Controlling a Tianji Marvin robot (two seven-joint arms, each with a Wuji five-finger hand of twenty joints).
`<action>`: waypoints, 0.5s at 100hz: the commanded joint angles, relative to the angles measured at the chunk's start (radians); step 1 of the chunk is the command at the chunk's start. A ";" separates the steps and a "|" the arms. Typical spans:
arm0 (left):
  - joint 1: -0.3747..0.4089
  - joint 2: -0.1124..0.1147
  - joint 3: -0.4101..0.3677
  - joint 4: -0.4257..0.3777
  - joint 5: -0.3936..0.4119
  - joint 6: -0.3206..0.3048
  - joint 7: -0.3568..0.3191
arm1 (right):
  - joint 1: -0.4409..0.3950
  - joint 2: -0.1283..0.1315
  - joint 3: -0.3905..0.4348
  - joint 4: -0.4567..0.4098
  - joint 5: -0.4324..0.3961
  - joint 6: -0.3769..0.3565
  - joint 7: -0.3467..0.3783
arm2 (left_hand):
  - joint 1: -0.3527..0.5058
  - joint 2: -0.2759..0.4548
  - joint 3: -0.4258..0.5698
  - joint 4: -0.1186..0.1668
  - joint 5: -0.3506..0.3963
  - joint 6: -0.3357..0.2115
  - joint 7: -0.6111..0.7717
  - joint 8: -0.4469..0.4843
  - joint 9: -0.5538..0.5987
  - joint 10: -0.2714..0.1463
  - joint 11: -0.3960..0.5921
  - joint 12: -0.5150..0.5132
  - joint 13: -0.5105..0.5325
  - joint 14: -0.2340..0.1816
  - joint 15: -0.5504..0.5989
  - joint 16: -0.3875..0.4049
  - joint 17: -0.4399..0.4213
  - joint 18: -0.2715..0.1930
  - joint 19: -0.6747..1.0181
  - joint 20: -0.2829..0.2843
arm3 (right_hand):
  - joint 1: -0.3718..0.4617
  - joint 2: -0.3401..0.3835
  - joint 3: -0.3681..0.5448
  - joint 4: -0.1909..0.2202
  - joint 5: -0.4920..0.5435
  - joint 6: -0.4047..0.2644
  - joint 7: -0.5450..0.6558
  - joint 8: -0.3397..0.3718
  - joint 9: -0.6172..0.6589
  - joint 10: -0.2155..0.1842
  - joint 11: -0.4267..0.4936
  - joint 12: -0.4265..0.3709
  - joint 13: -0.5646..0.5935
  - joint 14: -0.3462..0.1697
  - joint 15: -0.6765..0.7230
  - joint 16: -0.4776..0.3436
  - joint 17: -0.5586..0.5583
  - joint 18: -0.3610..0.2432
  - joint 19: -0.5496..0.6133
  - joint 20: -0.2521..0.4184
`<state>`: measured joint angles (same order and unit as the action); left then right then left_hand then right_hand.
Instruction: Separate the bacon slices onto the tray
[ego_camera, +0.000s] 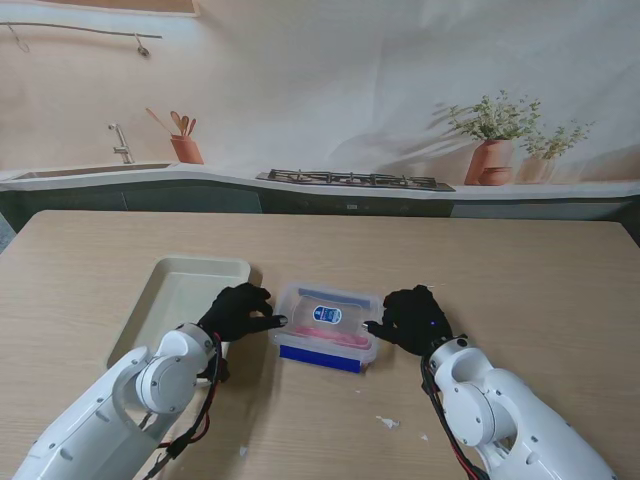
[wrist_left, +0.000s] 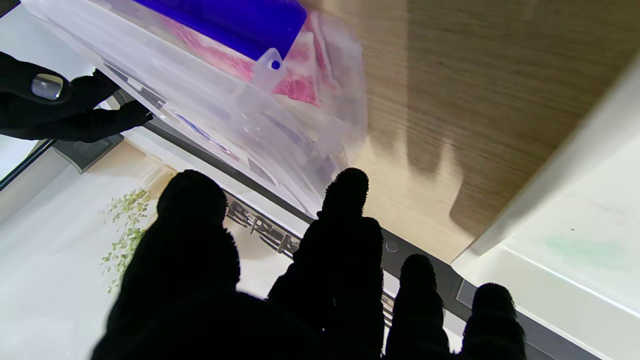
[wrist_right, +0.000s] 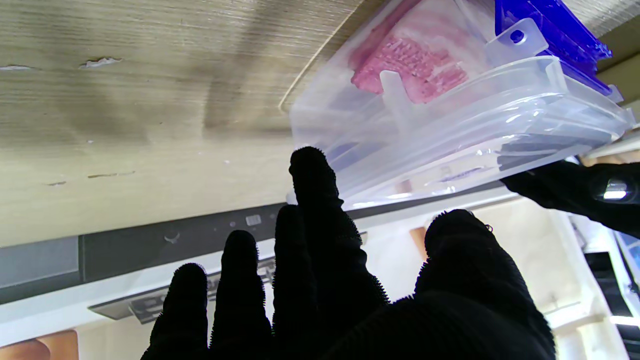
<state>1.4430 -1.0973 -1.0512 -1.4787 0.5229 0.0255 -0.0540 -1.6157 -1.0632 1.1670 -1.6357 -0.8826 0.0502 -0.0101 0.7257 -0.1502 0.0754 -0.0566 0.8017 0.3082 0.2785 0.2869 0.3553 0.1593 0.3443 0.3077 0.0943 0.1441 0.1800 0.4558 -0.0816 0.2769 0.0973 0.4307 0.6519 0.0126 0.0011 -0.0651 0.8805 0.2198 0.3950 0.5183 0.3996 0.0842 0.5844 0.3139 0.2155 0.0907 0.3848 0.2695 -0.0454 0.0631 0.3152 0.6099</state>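
- My left hand (ego_camera: 237, 311) is up against the left end of the bacon box (ego_camera: 326, 327), fingers spread, fingertips (wrist_left: 345, 187) right at the clear wall. Can't tell from any view if it's actually gripping or just touching.
- Right hand (ego_camera: 410, 319) is mirrored on the box's right end, fingers (wrist_right: 312, 175) also splayed with one tip at the corner. Same deal, can't call it a grip.
- The box is a clear plastic tub with a blue clip-on edge (ego_camera: 320, 357) on the side nearer to me and a blue label on the lid. Lid looks on.
- Pink bacon slices (wrist_right: 407, 62) are visible through the wall, all inside the box.
- The tray (ego_camera: 165, 290) sits on the surface (ego_camera: 520, 280) just left of the box, partly under my left hand.
- A few little white flecks (ego_camera: 386, 422) on the wood near my right arm.
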 joint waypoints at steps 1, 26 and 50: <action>0.001 -0.012 0.008 0.000 -0.012 -0.007 -0.005 | -0.006 -0.013 -0.005 -0.004 0.022 -0.004 0.007 | 0.024 0.033 0.009 0.042 -0.002 -0.055 -0.010 -0.009 -0.025 -0.030 0.013 -0.010 -0.032 -0.025 -0.006 0.013 -0.004 -0.020 -0.019 0.002 | 0.023 0.054 -0.022 0.021 -0.013 -0.022 -0.006 -0.011 -0.026 0.016 0.001 -0.003 -0.036 0.002 0.008 0.003 -0.015 -0.013 -0.011 0.021; 0.005 -0.018 0.010 -0.004 -0.028 -0.023 0.014 | -0.006 -0.023 -0.008 -0.012 0.092 0.007 0.001 | 0.022 0.028 0.021 0.041 -0.008 -0.051 -0.010 -0.010 -0.031 -0.032 0.015 -0.012 -0.029 -0.027 0.000 0.013 -0.005 -0.020 -0.014 0.008 | 0.029 0.051 -0.021 0.021 -0.012 -0.021 -0.004 -0.011 -0.025 0.017 0.002 -0.003 -0.038 0.002 0.009 0.004 -0.013 -0.013 -0.012 0.021; 0.013 -0.020 0.003 -0.015 -0.034 -0.039 0.026 | -0.009 -0.027 0.000 -0.019 0.121 -0.003 -0.004 | 0.018 0.025 0.035 0.040 -0.010 -0.050 -0.009 -0.011 -0.033 -0.034 0.017 -0.013 -0.027 -0.029 0.007 0.013 -0.006 -0.018 -0.012 0.012 | 0.033 0.049 -0.021 0.021 -0.007 -0.022 0.000 -0.011 -0.025 0.018 0.002 -0.003 -0.035 0.003 0.010 0.004 -0.013 -0.013 -0.013 0.022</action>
<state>1.4482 -1.1070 -1.0497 -1.4741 0.4921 -0.0042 -0.0169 -1.6171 -1.0743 1.1697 -1.6368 -0.7732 0.0549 -0.0208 0.7264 -0.1502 0.0883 -0.0565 0.8027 0.3809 0.2772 0.2871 0.3470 0.1593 0.3501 0.3077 0.0942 0.1441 0.1818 0.4558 -0.0816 0.2768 0.0973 0.4331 0.6641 0.0126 0.0013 -0.0651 0.8940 0.2975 0.4190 0.5182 0.3996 0.1066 0.5840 0.3059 0.2153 0.0909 0.3848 0.2694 -0.0455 0.0631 0.3152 0.6100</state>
